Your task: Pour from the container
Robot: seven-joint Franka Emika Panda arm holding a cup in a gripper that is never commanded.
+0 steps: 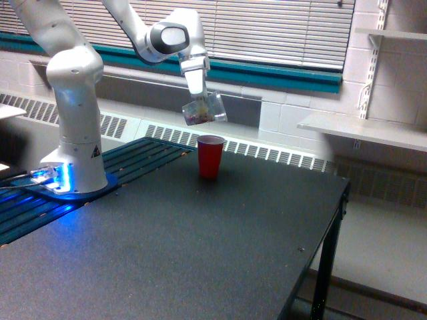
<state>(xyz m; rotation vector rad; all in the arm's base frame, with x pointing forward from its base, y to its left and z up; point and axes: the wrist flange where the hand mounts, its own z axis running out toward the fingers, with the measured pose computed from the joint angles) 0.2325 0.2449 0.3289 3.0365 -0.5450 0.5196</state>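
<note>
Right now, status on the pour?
Gripper shut on clear container, tilted, pieces inside. Held above red cup, slightly toward exterior view's left. Nothing between them.

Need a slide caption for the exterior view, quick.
Pincer holds tilted clear cup of pinkish pieces above red cup on black table.

A red cup (210, 156) stands upright on the dark table (200, 247). Behind it are closed window blinds (280, 30). A white shelf (363, 130) sits at the exterior view's right
</note>
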